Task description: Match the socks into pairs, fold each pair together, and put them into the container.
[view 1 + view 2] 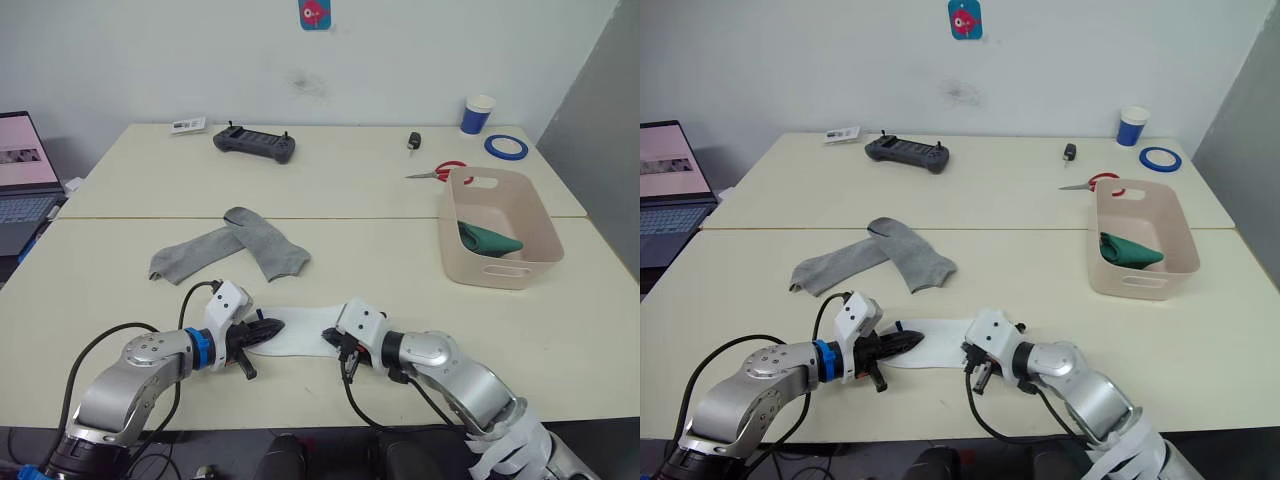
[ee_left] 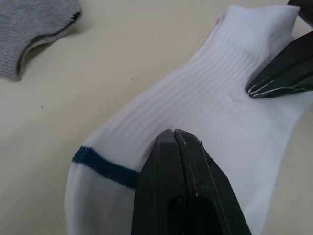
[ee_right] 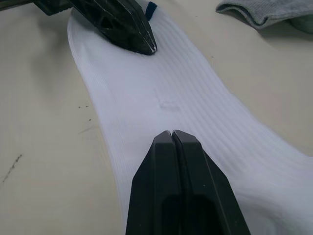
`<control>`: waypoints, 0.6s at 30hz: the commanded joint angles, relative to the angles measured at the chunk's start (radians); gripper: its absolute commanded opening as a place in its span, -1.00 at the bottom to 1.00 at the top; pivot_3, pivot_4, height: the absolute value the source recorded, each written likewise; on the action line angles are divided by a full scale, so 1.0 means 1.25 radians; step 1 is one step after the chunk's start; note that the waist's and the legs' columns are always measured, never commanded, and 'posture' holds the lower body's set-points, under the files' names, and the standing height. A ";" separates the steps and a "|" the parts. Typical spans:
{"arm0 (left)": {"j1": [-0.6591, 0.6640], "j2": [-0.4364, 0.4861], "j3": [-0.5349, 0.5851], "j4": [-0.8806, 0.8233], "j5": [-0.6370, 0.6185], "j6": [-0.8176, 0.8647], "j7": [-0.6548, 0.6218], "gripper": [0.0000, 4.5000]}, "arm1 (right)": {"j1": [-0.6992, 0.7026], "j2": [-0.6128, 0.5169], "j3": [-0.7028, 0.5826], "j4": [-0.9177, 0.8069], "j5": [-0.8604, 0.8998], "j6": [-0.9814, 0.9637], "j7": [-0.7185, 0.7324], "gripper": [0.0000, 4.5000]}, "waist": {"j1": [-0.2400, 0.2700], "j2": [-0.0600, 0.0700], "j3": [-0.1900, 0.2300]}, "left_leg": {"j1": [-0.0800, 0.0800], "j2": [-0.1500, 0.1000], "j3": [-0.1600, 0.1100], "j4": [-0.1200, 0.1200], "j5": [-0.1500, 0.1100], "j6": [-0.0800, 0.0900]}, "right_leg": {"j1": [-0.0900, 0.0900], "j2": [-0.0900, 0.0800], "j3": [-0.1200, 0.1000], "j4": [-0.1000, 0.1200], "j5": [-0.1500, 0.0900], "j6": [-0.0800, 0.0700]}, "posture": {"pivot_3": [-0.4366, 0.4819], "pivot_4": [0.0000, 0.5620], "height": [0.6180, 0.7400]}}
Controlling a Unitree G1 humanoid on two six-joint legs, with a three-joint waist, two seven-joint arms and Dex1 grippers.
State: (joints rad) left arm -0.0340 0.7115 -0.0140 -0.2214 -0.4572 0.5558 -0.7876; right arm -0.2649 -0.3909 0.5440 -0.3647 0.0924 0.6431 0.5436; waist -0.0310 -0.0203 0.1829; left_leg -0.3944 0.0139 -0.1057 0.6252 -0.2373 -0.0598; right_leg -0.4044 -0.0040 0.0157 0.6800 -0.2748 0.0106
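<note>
A white sock point(image 1: 298, 335) with a navy stripe point(image 2: 102, 166) lies flat near the table's front edge. My left gripper point(image 1: 268, 328) is shut, its tips resting on the sock's striped toe end. My right gripper point(image 1: 330, 340) is also shut, with its tips on the sock's other end. No fabric shows between either pair of fingers. Two grey socks point(image 1: 228, 247) lie overlapping farther back, to the left of centre. The container point(image 1: 500, 272) stands on the right and holds folded dark green socks point(image 1: 488, 240).
Along the far table lie a black controller point(image 1: 254, 144), a small black item point(image 1: 413, 141), red-handled scissors point(image 1: 438, 172), a blue tape ring point(image 1: 506, 147) and a blue-and-white cup point(image 1: 478, 114). A laptop point(image 1: 25, 170) sits off the left edge.
</note>
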 commanded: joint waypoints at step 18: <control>-0.036 0.001 0.044 -0.131 -0.065 0.027 -0.020 -1.00 | 0.006 -0.039 -0.171 -0.147 0.114 -0.024 0.058 -0.97 | -0.001 0.001 -0.002 | 0.000 0.000 0.000 0.000 0.000 0.000 | 0.000 0.001 0.000 0.000 0.000 0.000 | -0.05 -0.47 1.00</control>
State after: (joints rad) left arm -0.0703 0.7198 0.0639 -0.3872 -0.5583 0.5937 -0.8176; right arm -0.2328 -0.4540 0.2879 -0.5706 0.2703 0.6232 0.6344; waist -0.0322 -0.0195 0.1805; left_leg -0.3939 0.0143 -0.1053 0.6249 -0.2373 -0.0598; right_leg -0.4043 -0.0029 0.0154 0.6805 -0.2747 0.0108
